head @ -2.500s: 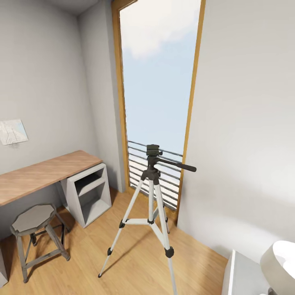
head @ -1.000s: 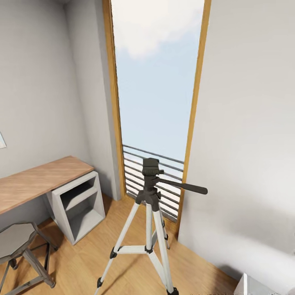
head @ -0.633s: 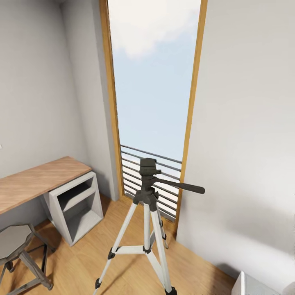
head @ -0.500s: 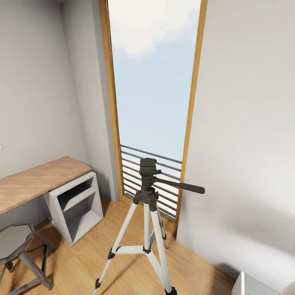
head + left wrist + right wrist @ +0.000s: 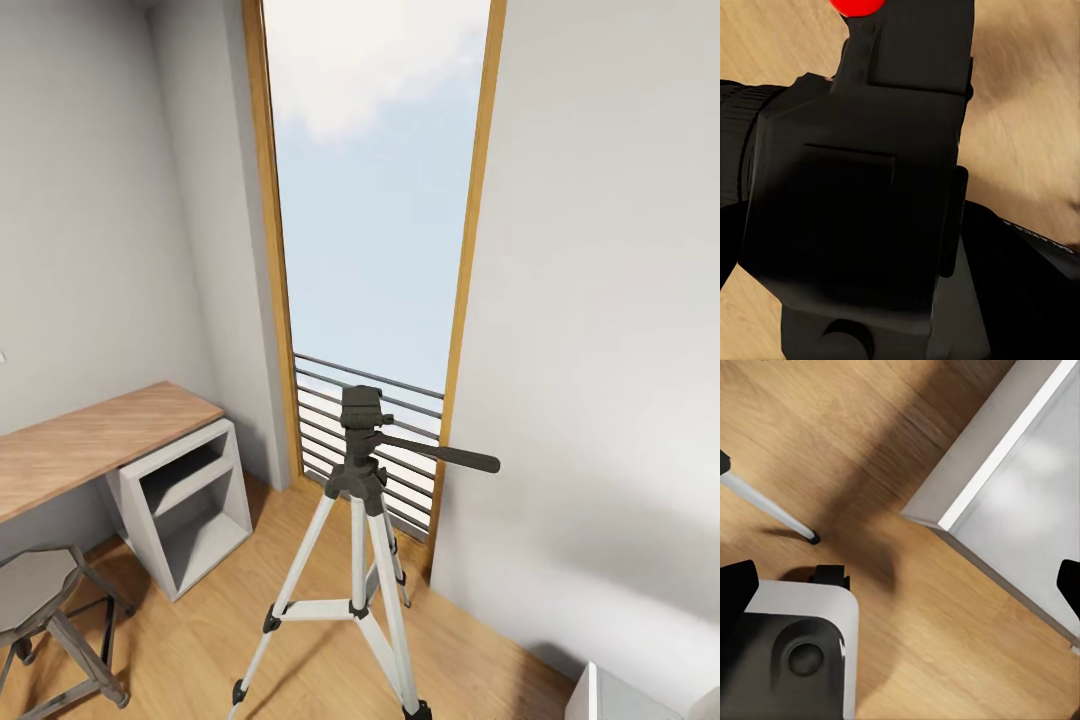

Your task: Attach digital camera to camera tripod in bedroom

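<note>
The camera tripod (image 5: pixel 361 545) stood upright on the light wood plank floor (image 5: pixel 200 640), its three silver-white legs spread and its black head level, with the long black pan handle (image 5: pixel 440 456) reaching out toward the pale grey wall (image 5: pixel 600 350). Just behind the tripod rose a tall window (image 5: pixel 375 190) in a wooden frame, with a grey slatted railing (image 5: pixel 400 440) across its lower part (sky and cloud behind it). Well to one side of the tripod a wooden-topped bench (image 5: pixel 90 445) ran along the wall, resting on a grey open cabinet (image 5: pixel 185 505), and an octagonal stool (image 5: pixel 45 620) on metal legs stood farther out from the tripod than that cabinet.

In the left wrist view the digital camera (image 5: pixel 862 187) loomed close and black against the plank floor, its bright red dot (image 5: pixel 859 6) at the frame's edge. The left tool appeared to be pinching it, though its fingers could not be clearly made out against the dark body.

In the right wrist view the right tool (image 5: pixel 900 581) was spread wide, its black fingertips (image 5: pixel 736 585) at opposite edges of the frame with nothing between them. Beneath it lay the floor, one tripod foot (image 5: pixel 811 538), a low grey cabinet's corner (image 5: pixel 967 487), and part of the robot's base (image 5: pixel 791 652).
</note>
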Tool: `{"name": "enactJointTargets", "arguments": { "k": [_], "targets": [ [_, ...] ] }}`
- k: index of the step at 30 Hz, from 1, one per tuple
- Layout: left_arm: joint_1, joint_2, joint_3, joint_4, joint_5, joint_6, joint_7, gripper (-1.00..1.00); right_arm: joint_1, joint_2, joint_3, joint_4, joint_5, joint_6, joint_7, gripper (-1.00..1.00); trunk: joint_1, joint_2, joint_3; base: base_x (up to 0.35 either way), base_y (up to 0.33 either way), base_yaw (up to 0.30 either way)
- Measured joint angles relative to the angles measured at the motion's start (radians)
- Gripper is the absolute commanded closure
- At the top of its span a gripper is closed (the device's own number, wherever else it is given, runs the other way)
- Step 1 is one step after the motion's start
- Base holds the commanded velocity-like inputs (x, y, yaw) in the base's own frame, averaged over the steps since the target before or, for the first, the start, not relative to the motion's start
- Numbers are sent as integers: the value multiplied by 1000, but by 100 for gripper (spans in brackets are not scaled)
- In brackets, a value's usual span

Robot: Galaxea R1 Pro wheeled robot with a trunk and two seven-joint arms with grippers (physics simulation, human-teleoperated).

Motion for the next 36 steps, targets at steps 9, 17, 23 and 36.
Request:
{"name": "enactJointTargets", "arguments": {
  "k": [9, 17, 23, 36],
  "targets": [
    [0, 0, 0, 0, 0, 0, 0, 100, 0, -2, 0, 0, 1, -1, 1, -100, 0, 0, 0, 0, 0, 0],
    [1, 33, 5, -45, 5, 37, -2, 100, -24, 22, 21, -44, 1, 41, 45, -100, 0, 0, 0, 0, 0, 0],
    [2, 2, 6, -12, 5, 5, -3, 100, -5, 4, 11, -70, 9, 30, 45, -100, 0, 0, 0, 0, 0, 0],
    [2, -7, 6, -3, 2, -20, -3, 100, -1, -4, 6, -109, 12, 31, 72, -100, 0, 0, 0, 0, 0, 0]
  ]
}}
